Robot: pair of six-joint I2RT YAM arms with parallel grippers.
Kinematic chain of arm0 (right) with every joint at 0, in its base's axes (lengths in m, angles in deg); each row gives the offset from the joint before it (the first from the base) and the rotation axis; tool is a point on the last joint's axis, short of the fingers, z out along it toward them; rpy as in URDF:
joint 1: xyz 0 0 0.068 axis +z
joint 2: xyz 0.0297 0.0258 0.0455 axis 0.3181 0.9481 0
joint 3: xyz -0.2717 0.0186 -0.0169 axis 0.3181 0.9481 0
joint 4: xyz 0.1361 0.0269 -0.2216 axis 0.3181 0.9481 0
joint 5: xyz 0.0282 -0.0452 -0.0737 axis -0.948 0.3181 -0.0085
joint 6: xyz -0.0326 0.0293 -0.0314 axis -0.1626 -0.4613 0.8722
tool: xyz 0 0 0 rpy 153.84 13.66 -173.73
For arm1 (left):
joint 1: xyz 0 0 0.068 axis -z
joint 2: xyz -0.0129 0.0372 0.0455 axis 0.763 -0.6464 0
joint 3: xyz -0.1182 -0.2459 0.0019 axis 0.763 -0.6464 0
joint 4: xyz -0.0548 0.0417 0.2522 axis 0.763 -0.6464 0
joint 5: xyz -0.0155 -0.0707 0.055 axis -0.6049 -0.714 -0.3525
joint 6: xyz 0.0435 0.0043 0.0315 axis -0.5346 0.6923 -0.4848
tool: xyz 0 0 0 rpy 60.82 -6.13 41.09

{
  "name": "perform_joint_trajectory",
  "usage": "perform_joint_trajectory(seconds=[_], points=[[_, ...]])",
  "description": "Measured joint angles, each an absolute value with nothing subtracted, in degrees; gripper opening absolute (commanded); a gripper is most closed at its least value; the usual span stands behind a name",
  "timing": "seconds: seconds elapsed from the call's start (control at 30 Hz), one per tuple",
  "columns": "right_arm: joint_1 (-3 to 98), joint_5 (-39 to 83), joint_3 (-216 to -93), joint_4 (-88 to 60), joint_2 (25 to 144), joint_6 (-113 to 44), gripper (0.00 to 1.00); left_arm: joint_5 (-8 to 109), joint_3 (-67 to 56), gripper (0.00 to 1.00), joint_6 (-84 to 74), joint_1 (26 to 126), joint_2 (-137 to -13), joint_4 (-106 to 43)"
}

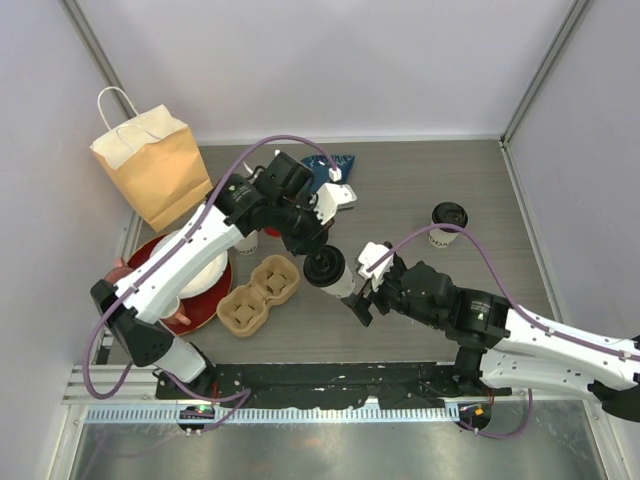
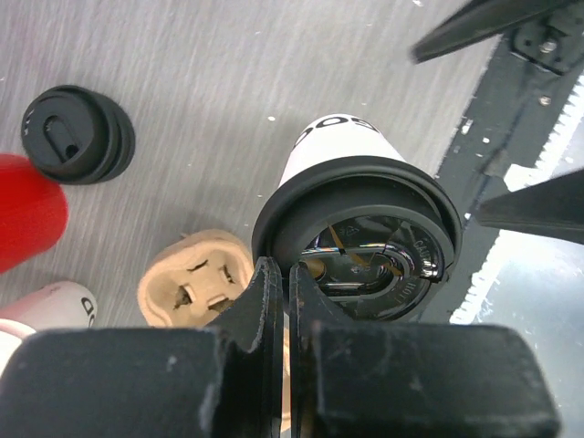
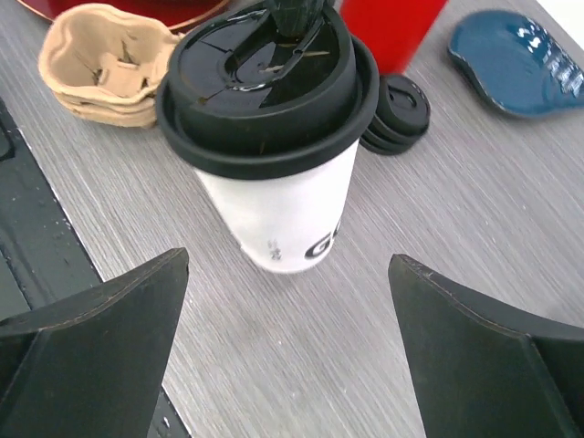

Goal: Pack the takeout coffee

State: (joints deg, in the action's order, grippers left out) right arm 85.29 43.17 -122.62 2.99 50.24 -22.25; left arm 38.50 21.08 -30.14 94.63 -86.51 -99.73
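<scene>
Left wrist, left end effector (image 2: 285, 276) pinching coffee cup (image 2: 339, 151)

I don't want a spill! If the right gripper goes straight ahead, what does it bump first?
Probably the black-lidded paper coffee cup, just ahead between the open jaws of the right gripper.

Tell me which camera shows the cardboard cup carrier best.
The top external view: the cardboard carrier shows whole from above, pockets empty. The left wrist view shows one end, partly behind the left gripper pinching the lid of the coffee cup. The right wrist view catches part of it, upper left.
</scene>
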Motion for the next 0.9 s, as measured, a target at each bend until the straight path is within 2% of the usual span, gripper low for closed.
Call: perform_joint_trajectory(seconds=[0.17,0.27,0.47,0.6,0.7,0.9], points=[[84.8,50.5,-125.9,12.0,47.2,-25.9,1.00,44.6,21.9,0.00,-26.1,94.6,-91.8,-97.2],[83.1,62.0,-131.4,18.9,46.3,-30.3,1.00,47.2,26.6,0.00,-23.3,94.6,-98.8,-95.7],[79.8,85.5,-143.4,27.8,43.6,-38.4,1.00,49.5,42.3,0.00,-19.6,95.4,-115.0,-94.8],[79.7,96.2,-148.8,31.5,40.8,-39.0,1.00,51.0,60.5,0.00,-18.6,97.4,-127.9,-97.2],[79.6,100.4,-153.9,33.3,42.4,-38.6,1.00,52.4,68.0,0.00,-18.7,98.9,-133.6,-98.0],[79.6,102.3,-157.5,35.8,48.3,-37.7,1.00,55.3,68.8,0.00,-19.1,100.0,-136.5,-98.8]])
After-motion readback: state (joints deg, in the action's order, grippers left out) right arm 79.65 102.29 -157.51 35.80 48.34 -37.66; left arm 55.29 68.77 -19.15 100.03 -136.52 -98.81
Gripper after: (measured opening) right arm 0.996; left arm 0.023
